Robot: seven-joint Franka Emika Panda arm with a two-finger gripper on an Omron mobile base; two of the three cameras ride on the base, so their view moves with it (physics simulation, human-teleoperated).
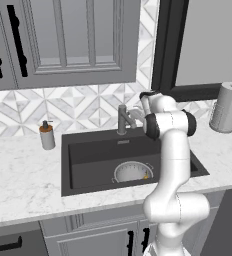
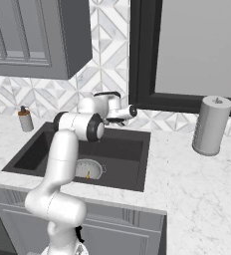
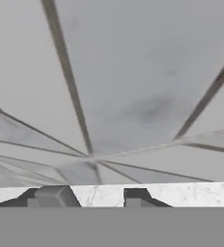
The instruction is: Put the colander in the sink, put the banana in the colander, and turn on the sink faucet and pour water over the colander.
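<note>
**Pincer up at the faucet, colander below in the sink**

Two dark fingertips (image 3: 56, 197) of mine rise close before the grey-veined patterned wall tiles (image 3: 133, 96), a strip of white marble counter (image 3: 191, 193) just beyond them. My pincer (image 3: 94, 198) is partly spread, and it pinches nothing. It sits beside the short grey metal faucet post (image 1: 122, 119). Below me, the round silver-grey perforated colander (image 1: 130, 172) rests in the rectangular matte black sink (image 1: 88, 155), with the small yellow banana (image 1: 146, 175) inside it.
</note>
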